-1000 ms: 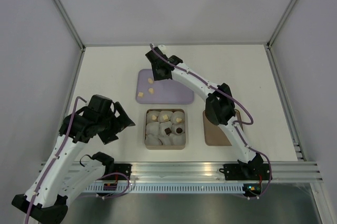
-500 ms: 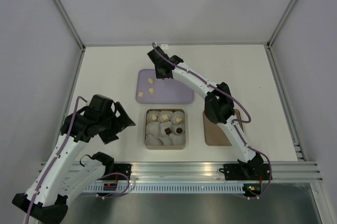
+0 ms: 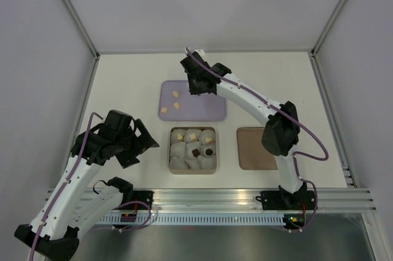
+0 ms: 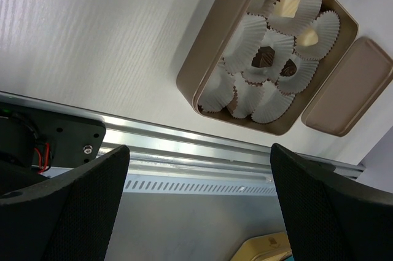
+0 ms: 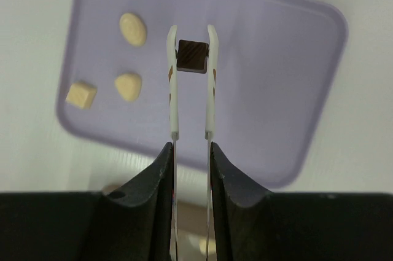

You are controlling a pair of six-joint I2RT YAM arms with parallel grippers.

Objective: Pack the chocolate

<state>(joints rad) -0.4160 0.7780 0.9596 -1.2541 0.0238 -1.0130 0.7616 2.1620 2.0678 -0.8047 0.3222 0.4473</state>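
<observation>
Squarely, dark chocolate (image 5: 192, 56) in right claw (image 5: 192, 34), edges parallel to fingers (image 5: 172, 77).

One dark brown cube (image 5: 192, 56) hangs pinched in the right gripper (image 5: 192, 35) over the purple tray (image 5: 276, 89). Three pale pieces (image 5: 128, 86) lie loose on it. Three pale chocolates (image 4: 288, 8) and two dark chocolates (image 4: 265, 57) sit in the box's (image 4: 209, 58) paper cups (image 4: 215, 95)

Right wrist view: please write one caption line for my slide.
Right gripper pinches a dark chocolate over the purple tray holding three pale pieces.
</observation>
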